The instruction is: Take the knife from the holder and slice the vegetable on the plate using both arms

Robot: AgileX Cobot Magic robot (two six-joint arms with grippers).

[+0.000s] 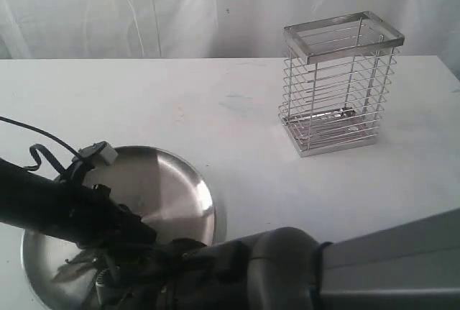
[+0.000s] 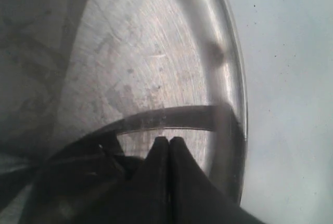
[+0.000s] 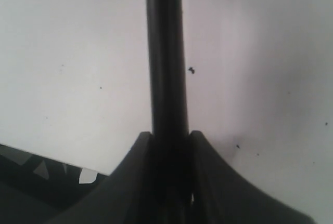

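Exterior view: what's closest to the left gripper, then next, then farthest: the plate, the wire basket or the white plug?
1. The plate: right under the left gripper, front left.
2. The white plug: on the cable, by the plate's back rim.
3. The basket: far off, at the back right.

The holder point(image 1: 338, 83), a tall basket of shiny horizontal steel wires with a flat rim, stands upright and empty on the white table point(image 1: 108, 101) at the far right, well apart from the plate point(image 1: 172, 188), a wide, shallow steel round with a raised rim at the near left. The knife point(image 3: 166, 52) shows as a slim dark bar clamped between the fingers of the right gripper point(image 3: 169, 135), sticking straight out past them. Both arms meet over the plate's near part, the left arm point(image 1: 43, 209) ending in the left gripper point(image 2: 169, 142), its tips pressed together close above the plate, the right arm point(image 1: 287, 267) coming from the lower right.
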